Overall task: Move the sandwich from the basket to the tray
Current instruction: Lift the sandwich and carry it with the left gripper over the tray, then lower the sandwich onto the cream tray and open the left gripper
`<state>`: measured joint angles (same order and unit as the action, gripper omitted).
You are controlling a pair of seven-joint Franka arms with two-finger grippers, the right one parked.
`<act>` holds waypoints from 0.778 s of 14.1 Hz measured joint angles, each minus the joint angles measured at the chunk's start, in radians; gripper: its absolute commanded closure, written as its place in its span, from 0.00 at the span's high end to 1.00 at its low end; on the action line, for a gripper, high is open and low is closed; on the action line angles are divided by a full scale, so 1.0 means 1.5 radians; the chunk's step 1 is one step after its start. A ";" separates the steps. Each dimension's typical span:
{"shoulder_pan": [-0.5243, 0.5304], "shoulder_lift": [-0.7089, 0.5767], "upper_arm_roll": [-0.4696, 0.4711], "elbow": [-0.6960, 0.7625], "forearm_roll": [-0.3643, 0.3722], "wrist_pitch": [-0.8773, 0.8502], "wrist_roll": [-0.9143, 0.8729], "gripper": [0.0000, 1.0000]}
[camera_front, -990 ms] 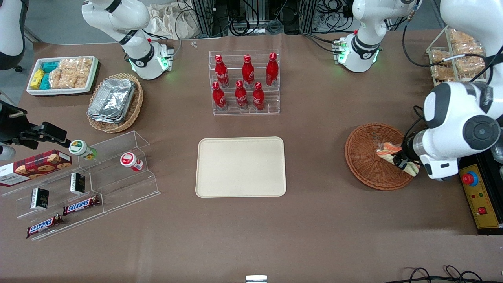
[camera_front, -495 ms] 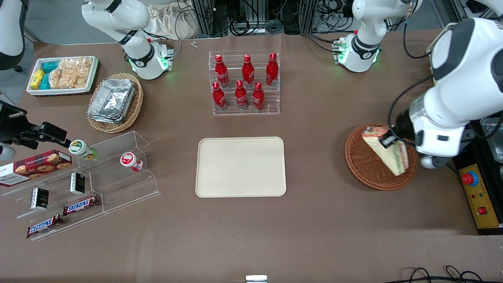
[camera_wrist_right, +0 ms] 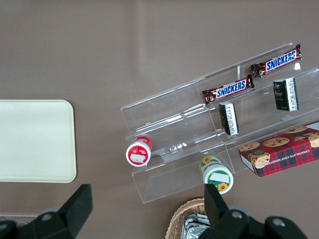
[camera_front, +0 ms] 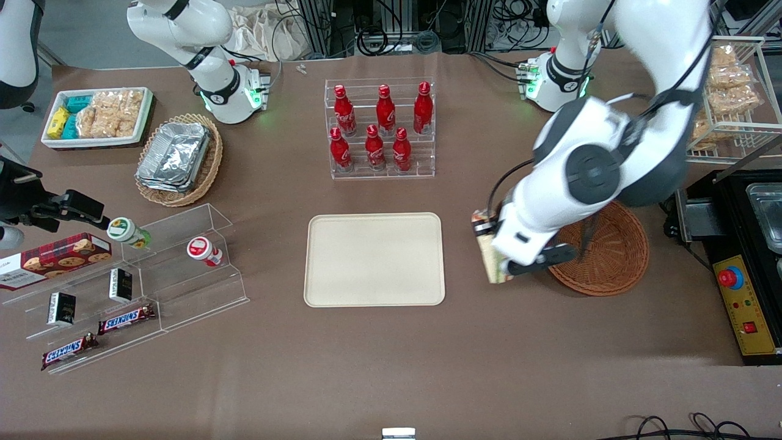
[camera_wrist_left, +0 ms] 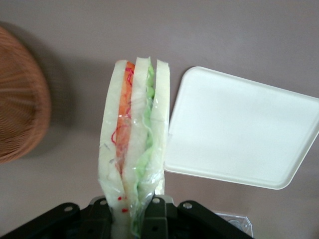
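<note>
In the front view, the gripper (camera_front: 489,247) hangs in the air between the tray (camera_front: 374,259) and the basket (camera_front: 605,253), above the brown worktop (camera_front: 391,354). It is closed tight on the sandwich (camera_front: 492,264), which is out of the basket and just beside the tray, not on it. 6 red bottles (camera_front: 379,128) stand farther from the camera than the tray.

In the left wrist view, the sandwich (camera_wrist_left: 134,144) points away from the gripper (camera_wrist_left: 132,216), with the tray (camera_wrist_left: 244,127) and the basket (camera_wrist_left: 20,99) on either side.

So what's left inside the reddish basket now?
The basket shows only bare weave, but the arm covers part of it. The sandwich is out, held in the gripper between basket and tray.
</note>
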<state>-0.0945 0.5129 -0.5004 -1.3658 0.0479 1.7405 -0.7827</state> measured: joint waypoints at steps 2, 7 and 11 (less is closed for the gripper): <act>-0.027 0.050 0.000 -0.007 0.020 0.047 0.000 0.00; -0.059 0.101 0.000 -0.027 0.036 0.102 0.006 0.00; -0.109 0.129 0.001 -0.052 0.053 0.170 0.005 0.00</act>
<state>-0.2583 0.7067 -0.4990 -1.4435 0.1270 1.9956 -0.7748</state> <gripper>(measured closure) 0.806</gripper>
